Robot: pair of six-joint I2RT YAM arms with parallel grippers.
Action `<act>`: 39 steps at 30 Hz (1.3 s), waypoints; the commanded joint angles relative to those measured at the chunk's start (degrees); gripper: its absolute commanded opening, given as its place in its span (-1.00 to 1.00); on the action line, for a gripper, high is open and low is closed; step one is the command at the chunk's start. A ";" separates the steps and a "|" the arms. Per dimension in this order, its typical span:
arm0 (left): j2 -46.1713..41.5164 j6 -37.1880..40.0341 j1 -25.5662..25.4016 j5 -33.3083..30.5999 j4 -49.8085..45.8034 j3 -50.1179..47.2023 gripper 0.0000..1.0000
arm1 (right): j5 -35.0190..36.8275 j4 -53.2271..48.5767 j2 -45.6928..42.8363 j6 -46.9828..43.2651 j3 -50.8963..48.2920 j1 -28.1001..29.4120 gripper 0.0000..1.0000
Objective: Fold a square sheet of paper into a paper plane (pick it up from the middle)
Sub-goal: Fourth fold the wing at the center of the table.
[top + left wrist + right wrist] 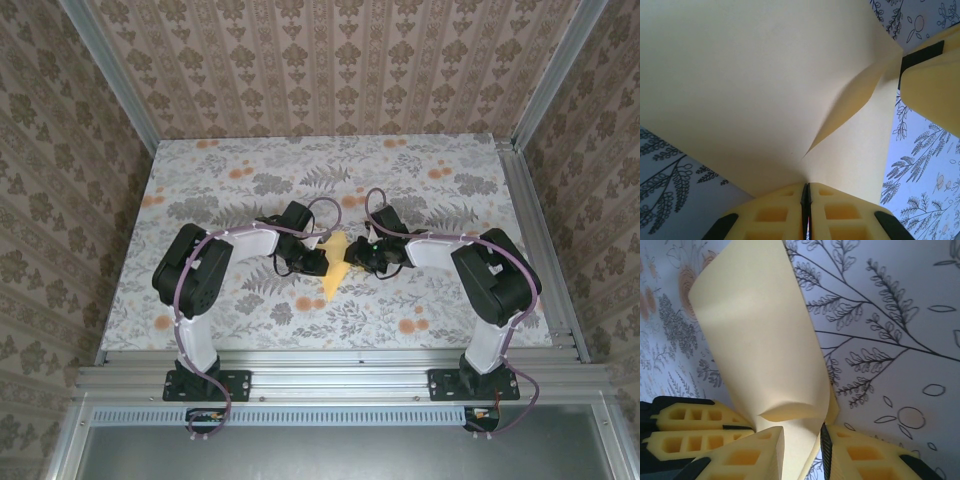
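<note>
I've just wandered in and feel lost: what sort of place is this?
Probably a robot test booth: a left arm and right arm bolted to a metal rail, wallpapered walls boxing in a flower-print table, a yellow paper sheet held between them.

The worktop (250, 165) is rectangular and covered edge to edge by a pale print. The print shows grey leaves and ferns, with small orange flowers (305, 303) scattered toward the far corners, the left edge and the near edge. Aluminium rails (340, 365) border the near and right edges. The paper (333, 278) stands at the middle. Whether its lower tip touches the worktop cannot be told.
</note>
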 commanded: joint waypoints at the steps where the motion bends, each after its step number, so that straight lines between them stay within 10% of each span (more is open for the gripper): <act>1: 2.32 1.73 -0.07 -6.58 -6.25 -2.60 -0.78 | -2.73 3.25 -0.20 1.79 -0.05 0.40 -0.43; 39: 1.53 1.73 0.02 -4.92 -6.05 -2.29 -0.78 | 5.61 -6.71 -0.08 -1.87 5.30 6.37 -0.86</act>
